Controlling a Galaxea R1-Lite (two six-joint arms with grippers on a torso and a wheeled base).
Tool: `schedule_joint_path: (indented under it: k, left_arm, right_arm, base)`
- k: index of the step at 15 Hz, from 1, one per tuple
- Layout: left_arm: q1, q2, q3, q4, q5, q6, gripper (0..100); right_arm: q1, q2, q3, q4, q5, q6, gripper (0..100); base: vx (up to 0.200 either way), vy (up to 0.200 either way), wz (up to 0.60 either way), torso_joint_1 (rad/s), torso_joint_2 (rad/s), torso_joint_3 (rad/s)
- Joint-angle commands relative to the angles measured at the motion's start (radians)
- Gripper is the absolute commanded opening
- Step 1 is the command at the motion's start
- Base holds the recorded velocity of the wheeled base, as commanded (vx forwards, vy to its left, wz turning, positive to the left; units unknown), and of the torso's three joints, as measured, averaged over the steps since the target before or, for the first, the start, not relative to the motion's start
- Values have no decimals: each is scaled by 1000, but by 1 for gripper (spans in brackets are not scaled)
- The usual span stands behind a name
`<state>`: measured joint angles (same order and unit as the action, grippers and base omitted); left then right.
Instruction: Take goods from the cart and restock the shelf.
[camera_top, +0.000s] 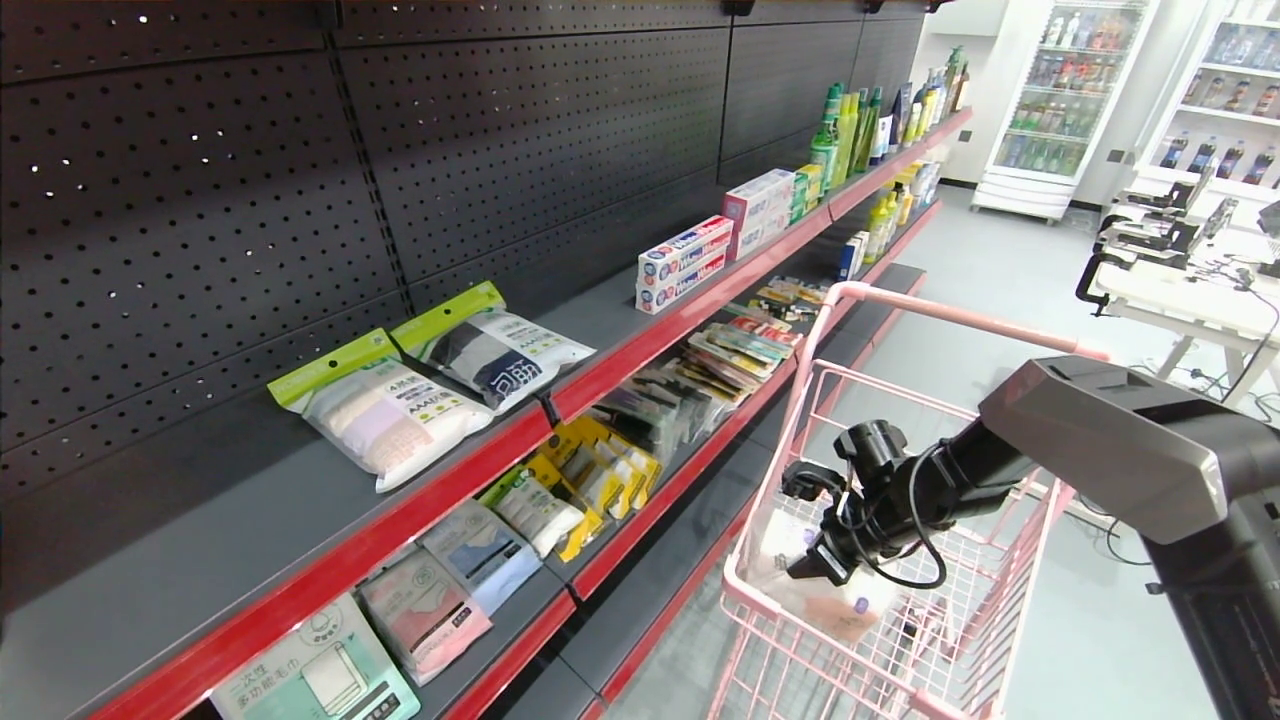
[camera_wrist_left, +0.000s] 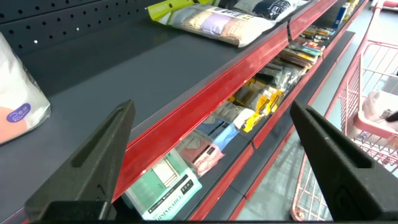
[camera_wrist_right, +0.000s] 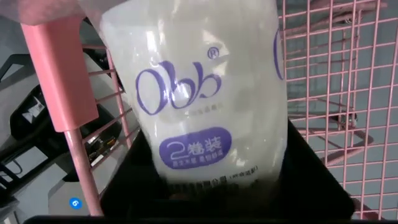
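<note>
The right gripper (camera_top: 815, 568) is clamped on a slick white roll pack (camera_wrist_right: 205, 93) at the shelf-side rim of the cart (camera_top: 960, 318), so on lifting the soft wrapper may slip or snag the pink wires, while the left gripper (camera_wrist_left: 211, 168) hangs spread and empty over the shelf (camera_wrist_left: 124, 68).

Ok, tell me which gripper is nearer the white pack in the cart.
Right. The right gripper is down inside the pink cart, shut on the white pack. The left gripper hangs open by the upper shelf, well apart from the cart.
</note>
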<state>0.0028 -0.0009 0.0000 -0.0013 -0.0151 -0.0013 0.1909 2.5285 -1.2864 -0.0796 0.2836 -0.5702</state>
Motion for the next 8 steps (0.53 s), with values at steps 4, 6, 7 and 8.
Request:
schedule_joint_path:
  k: [4,6,7,8]
  left_arm:
    - [0,1,0,0,0,0,100]
    - [0,1,0,0,0,0,100]
    - [0,1,0,0,0,0,100]
    - [0,1,0,0,0,1,100]
  right_arm:
    - [-8,-17,36,4,-49,15,0]
    - [-30,-71,59,6,-64,50,0]
    - [-41,-94,61,6,-67,62,0]
    - [-48,-120,67,6,-69,76,0]
  base:
    - [0,0,0,0,0,0]
    - [0,0,0,0,0,0]
    - [0,0,0,0,0,0]
    - [0,0,0,0,0,0]
